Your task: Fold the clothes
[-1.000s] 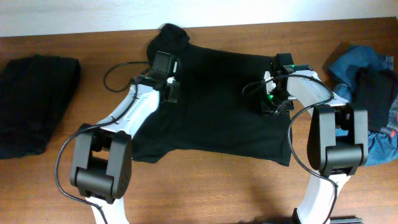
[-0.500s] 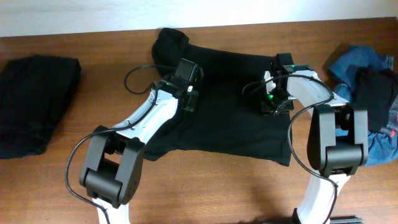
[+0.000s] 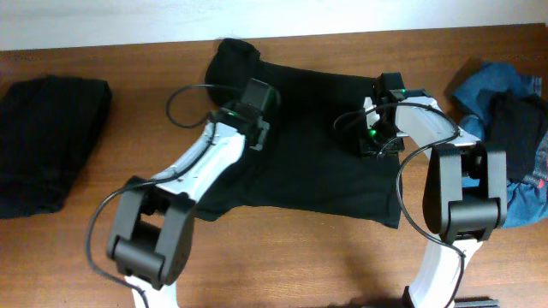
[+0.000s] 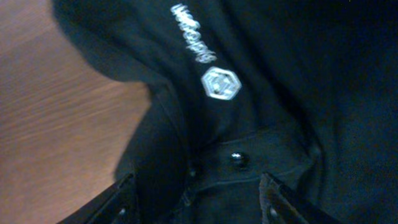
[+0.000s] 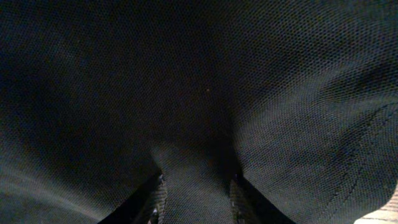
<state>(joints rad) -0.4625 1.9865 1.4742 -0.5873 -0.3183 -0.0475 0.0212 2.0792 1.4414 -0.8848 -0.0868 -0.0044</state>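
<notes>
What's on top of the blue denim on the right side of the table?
A crumpled black garment lies on the blue denim, covering its middle; denim shows above and below it. Whatever lies beneath the denim cannot be seen.

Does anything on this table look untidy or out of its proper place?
Yes. The black short-sleeved T-shirt lies askew, its far left corner bunched into a lump. The crumpled blue denim piece sits in an untidy heap at the right edge of the brown wooden table.
</notes>
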